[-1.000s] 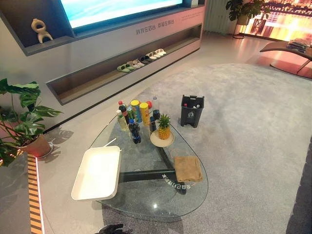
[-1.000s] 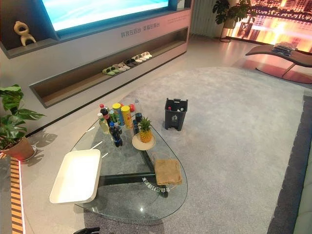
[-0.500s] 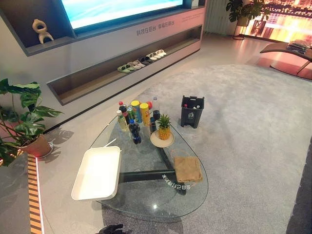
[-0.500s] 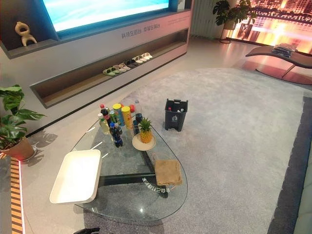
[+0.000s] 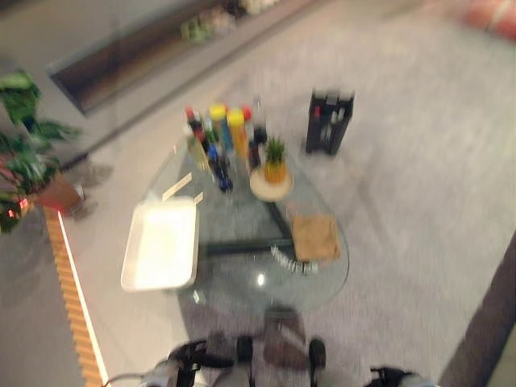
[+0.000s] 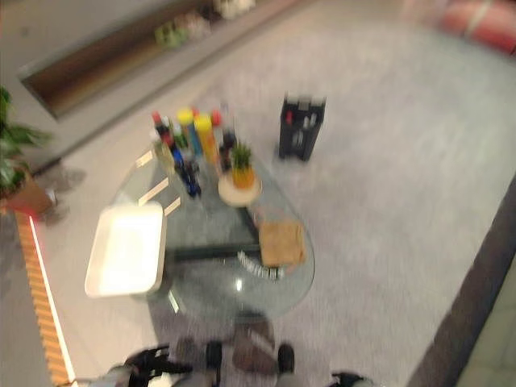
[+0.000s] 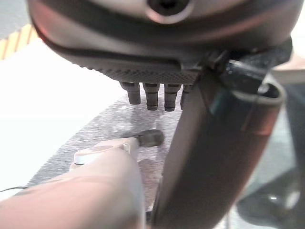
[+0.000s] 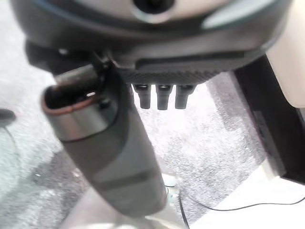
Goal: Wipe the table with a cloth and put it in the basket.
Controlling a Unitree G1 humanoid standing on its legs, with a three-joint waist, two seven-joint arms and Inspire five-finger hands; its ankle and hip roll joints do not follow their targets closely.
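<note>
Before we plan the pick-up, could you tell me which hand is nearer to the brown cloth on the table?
Right, though only slightly. The right hand hangs low, below and a little right of the cloth; the left hand is low too, further off toward the white tray's side.

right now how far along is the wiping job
Nothing looks done yet. The brown cloth lies folded on the glass table, near its right edge, untouched. Both hands hang low near the body, left hand and right hand, holding nothing. Left to do: pick up the cloth, wipe the glass, and drop it in the white basket on the table's left.
</note>
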